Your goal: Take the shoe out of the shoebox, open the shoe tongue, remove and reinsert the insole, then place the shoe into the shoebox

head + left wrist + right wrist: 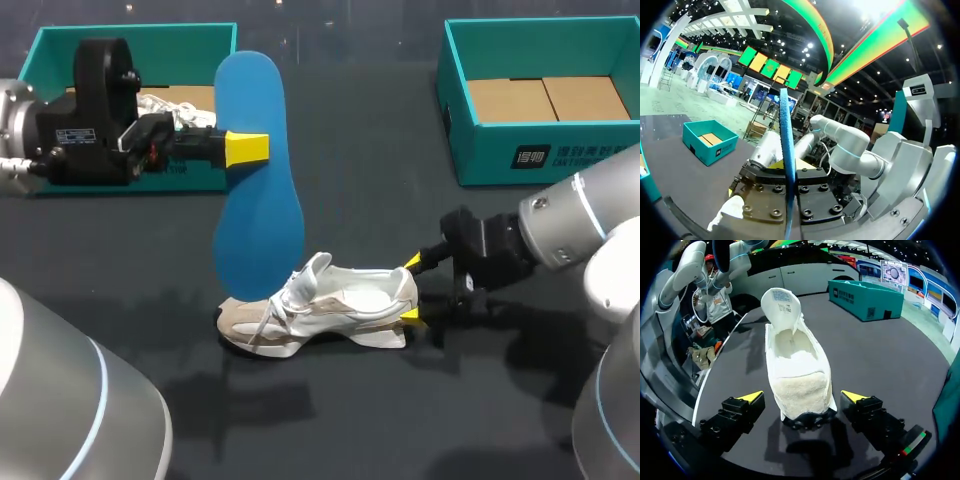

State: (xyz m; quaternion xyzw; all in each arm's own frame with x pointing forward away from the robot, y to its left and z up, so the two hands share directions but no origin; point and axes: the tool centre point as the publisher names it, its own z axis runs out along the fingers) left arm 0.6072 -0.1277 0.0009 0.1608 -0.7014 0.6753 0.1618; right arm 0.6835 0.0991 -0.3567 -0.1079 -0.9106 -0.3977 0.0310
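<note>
A white and beige shoe (pixel 320 305) lies on its sole on the dark table, tongue pulled up. In the right wrist view the shoe (pixel 797 365) shows its empty inside. My right gripper (pixel 411 290) stands open behind the heel, one yellow tip on each side, neither touching it; the right wrist view shows the gripper (pixel 802 399) the same way. My left gripper (pixel 247 147) is shut on a blue insole (pixel 258 190), held up above the table behind the shoe. The left wrist view shows the insole (pixel 787 165) edge-on between that gripper's (pixel 790 202) fingers.
A teal shoebox (pixel 130 45) at the back left holds another white shoe (pixel 175 105). A second teal shoebox (pixel 470 140) at the back right shows only its cardboard floor. My left arm hangs in front of the left box.
</note>
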